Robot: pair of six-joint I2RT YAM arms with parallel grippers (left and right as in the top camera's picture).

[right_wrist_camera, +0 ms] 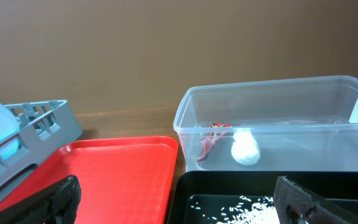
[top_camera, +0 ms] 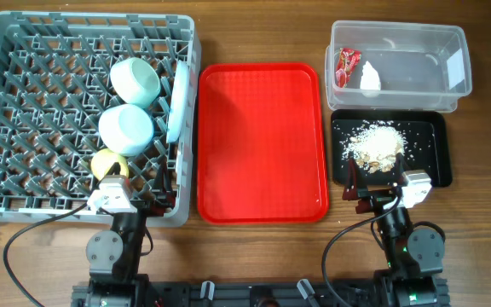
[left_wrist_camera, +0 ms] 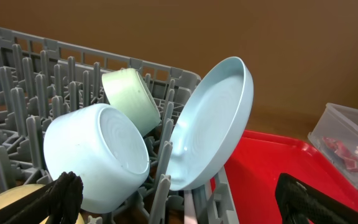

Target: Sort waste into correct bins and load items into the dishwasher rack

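While the left tool (left_wrist_camera: pixel 179 200) and right tool (right_wrist_camera: pixel 179 199) both hang spread apart and empty, the plate (left_wrist_camera: pixel 213 124) stands on edge in the rack (top_camera: pixel 92 21) just left of the red tray (top_camera: pixel 262 141), likely light, stiff and slick, best pinched at its upper rim.

No words, brands or numbers could be read anywhere, and any print on the red wrapper (top_camera: pixel 349 66) was too small to tell.

Left gripper (left_wrist_camera: pixel 179 190) and right gripper (right_wrist_camera: pixel 178 190) are held well above the table, jaws spread wide.
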